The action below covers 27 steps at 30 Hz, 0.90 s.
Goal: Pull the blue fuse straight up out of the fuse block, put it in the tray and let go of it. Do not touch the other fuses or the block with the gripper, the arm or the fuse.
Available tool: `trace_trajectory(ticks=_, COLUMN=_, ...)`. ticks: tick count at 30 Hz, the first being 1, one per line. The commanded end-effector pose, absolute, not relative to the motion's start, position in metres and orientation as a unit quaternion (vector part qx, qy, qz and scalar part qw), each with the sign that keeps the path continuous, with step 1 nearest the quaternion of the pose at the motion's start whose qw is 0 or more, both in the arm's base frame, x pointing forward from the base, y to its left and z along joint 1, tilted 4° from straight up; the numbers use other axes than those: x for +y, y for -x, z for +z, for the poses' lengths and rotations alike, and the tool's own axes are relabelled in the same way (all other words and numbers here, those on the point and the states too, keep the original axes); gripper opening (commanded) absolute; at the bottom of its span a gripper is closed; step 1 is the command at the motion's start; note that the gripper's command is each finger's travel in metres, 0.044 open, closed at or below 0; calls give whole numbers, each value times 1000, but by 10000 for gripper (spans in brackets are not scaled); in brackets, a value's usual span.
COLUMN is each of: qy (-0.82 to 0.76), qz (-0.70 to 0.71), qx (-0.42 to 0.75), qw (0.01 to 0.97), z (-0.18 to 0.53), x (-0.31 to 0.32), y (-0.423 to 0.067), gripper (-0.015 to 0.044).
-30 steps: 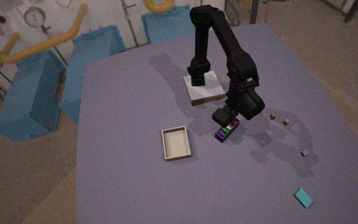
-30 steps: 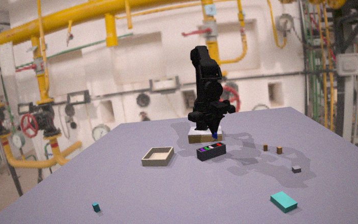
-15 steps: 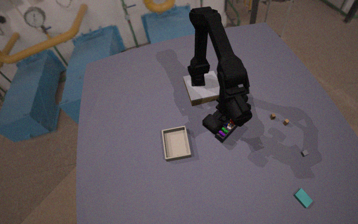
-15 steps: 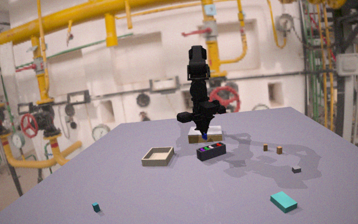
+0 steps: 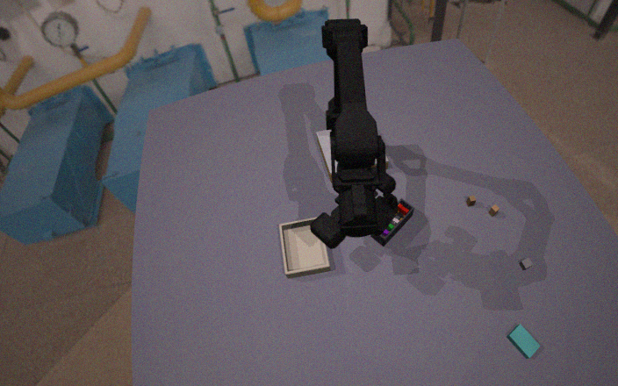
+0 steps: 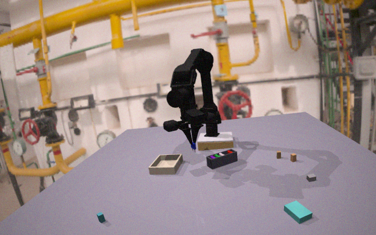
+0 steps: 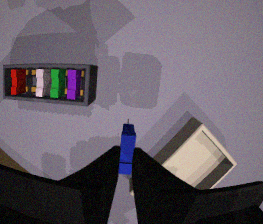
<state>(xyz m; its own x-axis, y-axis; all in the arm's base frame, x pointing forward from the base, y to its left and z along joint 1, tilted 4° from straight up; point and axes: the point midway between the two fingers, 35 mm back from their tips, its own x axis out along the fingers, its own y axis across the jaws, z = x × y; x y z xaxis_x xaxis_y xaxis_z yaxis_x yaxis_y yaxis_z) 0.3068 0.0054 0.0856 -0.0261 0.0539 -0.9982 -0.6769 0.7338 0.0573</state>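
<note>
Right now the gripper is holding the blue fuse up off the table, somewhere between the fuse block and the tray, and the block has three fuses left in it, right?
Not quite: the fuse block has four fuses left, as the wrist view shows. The rest holds: the gripper holds the blue fuse between block and tray.

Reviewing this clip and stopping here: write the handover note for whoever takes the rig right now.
Claw: shut on the blue fuse, held above the table.
Fuse block: red, white, green and purple fuses seated; the blue one is out.
Tray: nothing seen in it.
Position: fuse hangs between block and tray.
Done: fuse pulled out.
Left: carry it over the tray, lower, let go.
</note>
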Motion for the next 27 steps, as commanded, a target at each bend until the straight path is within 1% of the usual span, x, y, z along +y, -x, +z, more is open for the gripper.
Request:
trace_trajectory(ticks=1, qy=240, qz=276, qx=660, qw=657, z=86, x=-19, y=-313, gripper=0)
trace_trajectory(ticks=17, qy=241, qz=275, qx=661, qw=655, z=79, x=-112, y=-313, gripper=0)
trace_trajectory(ticks=27, qy=241, qz=275, qx=661, qw=655, z=73, x=-116, y=-313, gripper=0)
